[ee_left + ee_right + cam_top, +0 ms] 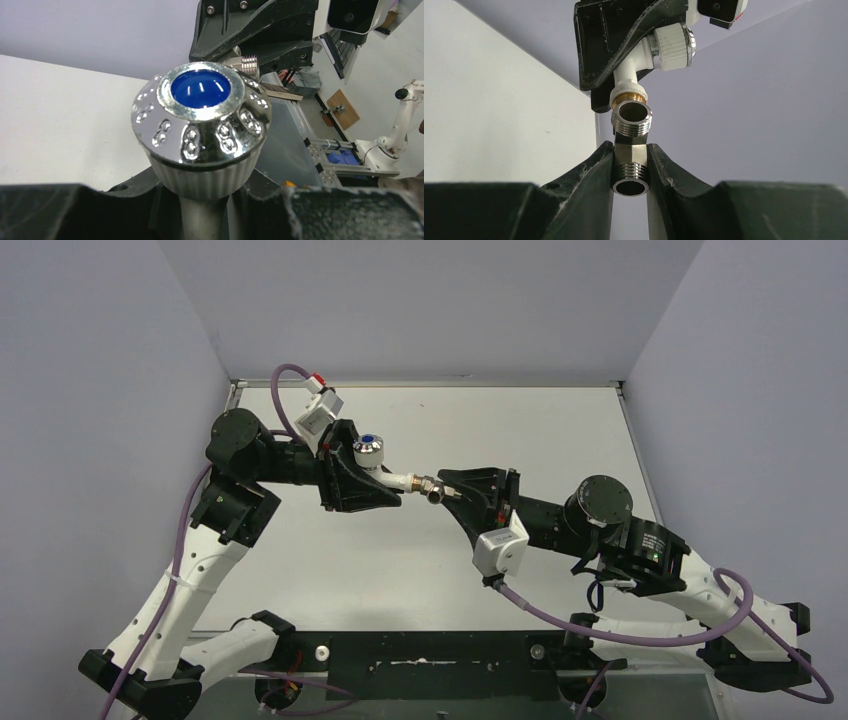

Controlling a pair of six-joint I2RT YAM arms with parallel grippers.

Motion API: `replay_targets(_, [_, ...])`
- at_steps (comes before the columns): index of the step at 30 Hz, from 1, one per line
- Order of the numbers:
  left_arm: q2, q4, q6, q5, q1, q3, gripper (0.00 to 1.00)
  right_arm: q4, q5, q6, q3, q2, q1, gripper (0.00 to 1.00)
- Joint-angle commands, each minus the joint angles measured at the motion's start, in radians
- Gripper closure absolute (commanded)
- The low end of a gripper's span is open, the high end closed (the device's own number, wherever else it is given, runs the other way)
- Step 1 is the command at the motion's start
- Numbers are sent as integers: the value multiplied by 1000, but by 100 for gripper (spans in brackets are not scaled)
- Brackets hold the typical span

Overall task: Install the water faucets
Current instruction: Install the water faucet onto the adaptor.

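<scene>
The left gripper (pixel 382 481) clamps the tap body (pixel 371 448) above the tabletop (pixel 560 435). At its 3 o'clock the right gripper (pixel 452 492) pinches the threaded fitting (pixel 630 167), ends touching. Joining looks begun; screwing home probably remains.

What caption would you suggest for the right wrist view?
Right gripper holds the threaded fitting at the end of the white tap, gripped by the left gripper.

place: robotics lab | evidence: plain-walled test booth (pixel 430 300), white table (pixel 420 570), another white robot arm (pixel 395 137) beyond
</scene>
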Motion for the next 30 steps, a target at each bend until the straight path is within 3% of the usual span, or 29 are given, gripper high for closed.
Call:
replay_targets(1, [-9, 23, 16, 7, -7, 24, 100, 41, 5, 3, 48, 3, 3, 100])
replay_targets(16, [-1, -15, 39, 15, -13, 34, 100, -44, -32, 31, 92, 39, 0, 100])
replay_targets(30, [-4, 34, 22, 28, -15, 31, 100, 130, -73, 259, -31, 6, -34, 100])
